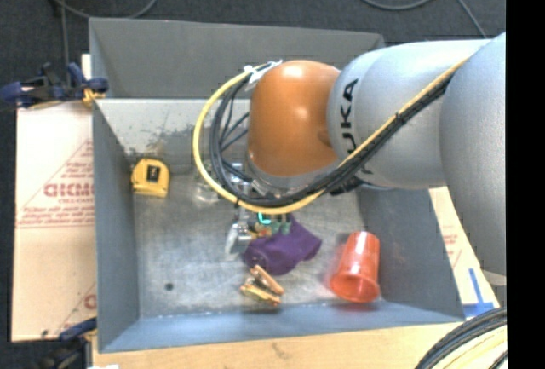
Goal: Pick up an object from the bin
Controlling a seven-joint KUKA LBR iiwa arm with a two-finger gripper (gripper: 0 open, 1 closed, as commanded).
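The grey KUKA arm (426,120) stretches in from the right of the frame, its orange wrist cover (289,116) at centre, looped cables (204,146) alongside, the gripper (253,233) pointing down just below.

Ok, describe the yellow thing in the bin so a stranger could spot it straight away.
Start at the grey bin's left wall and look toward the back corner. There, alone on the floor, lies a small squarish yellow tape measure. The purple cloth, orange cup and wooden clip all lie nearer the front.

Yellow tape measure (150,177), purple cloth (283,250), orange-red cup (358,267), tan clothespins (261,286) — grey bin (115,222).
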